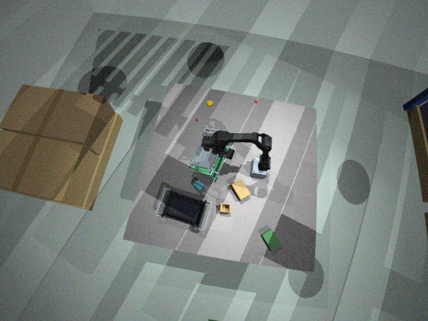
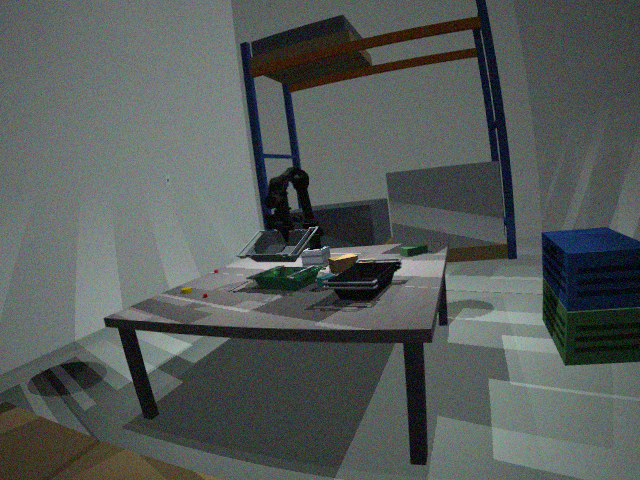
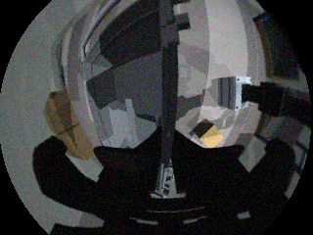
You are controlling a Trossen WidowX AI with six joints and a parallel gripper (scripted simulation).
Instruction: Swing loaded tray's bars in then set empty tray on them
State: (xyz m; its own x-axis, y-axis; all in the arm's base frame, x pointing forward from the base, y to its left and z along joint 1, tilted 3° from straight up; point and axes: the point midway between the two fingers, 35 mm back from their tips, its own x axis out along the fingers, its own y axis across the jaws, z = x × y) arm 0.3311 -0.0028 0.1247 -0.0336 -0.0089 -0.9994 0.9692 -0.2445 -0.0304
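My gripper [image 1: 222, 152] [image 2: 287, 236] [image 3: 164, 128] is shut on one wall of the grey see-through tray [image 1: 206, 157] [image 2: 271, 241] [image 3: 139, 78]. The grey tray is empty and hangs tilted in the air, clear of the table, above and partly over the loaded tray in the top view. The loaded green tray [image 1: 220, 166] [image 2: 286, 280] stands on the table. In the exterior view thin pale bars seem to lie over its two ends; their exact position is hard to tell. Its blocks are hidden now. The gripper does not touch the green tray.
A black tray [image 1: 182, 208] [image 2: 351, 292] with bars swung outward stands nearby. Around them are a teal block [image 1: 198, 184], an orange block [image 1: 241, 190] [image 2: 342, 262], a small yellow box [image 1: 225, 204], a green block [image 1: 271, 239] [image 2: 413, 251] and a yellow disc [image 1: 209, 102] [image 2: 186, 290].
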